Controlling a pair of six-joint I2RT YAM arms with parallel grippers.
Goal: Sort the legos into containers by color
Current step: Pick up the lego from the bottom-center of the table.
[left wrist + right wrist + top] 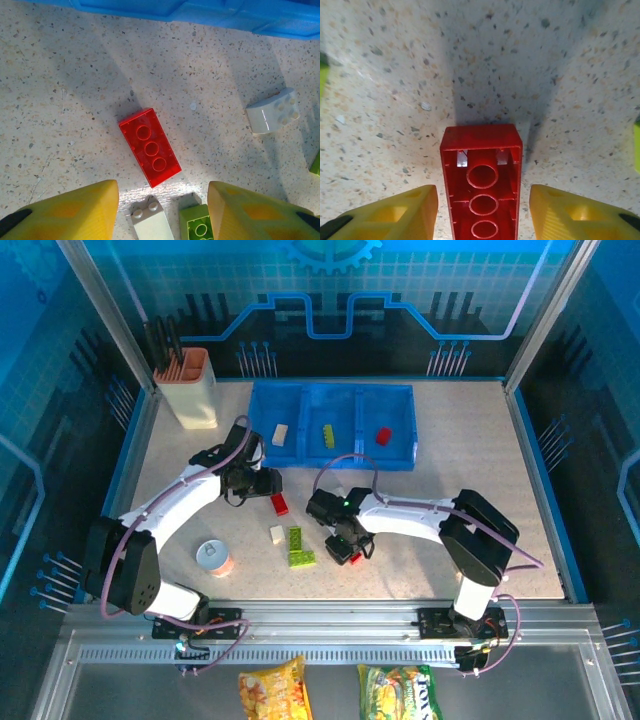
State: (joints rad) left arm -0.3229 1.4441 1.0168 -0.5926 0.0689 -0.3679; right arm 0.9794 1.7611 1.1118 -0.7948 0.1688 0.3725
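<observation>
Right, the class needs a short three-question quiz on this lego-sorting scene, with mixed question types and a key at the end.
1. True or false: the red brick between the right gripper's fingers lies studs up.
2. Which colour of brick lies in the blue tray's middle bin? A red, B green, C white.
3. Fill in: the beige utensil holder stands to the tray's ____.
Key: 1 false, its hollow side faces up. 2 B. 3 left.
</observation>
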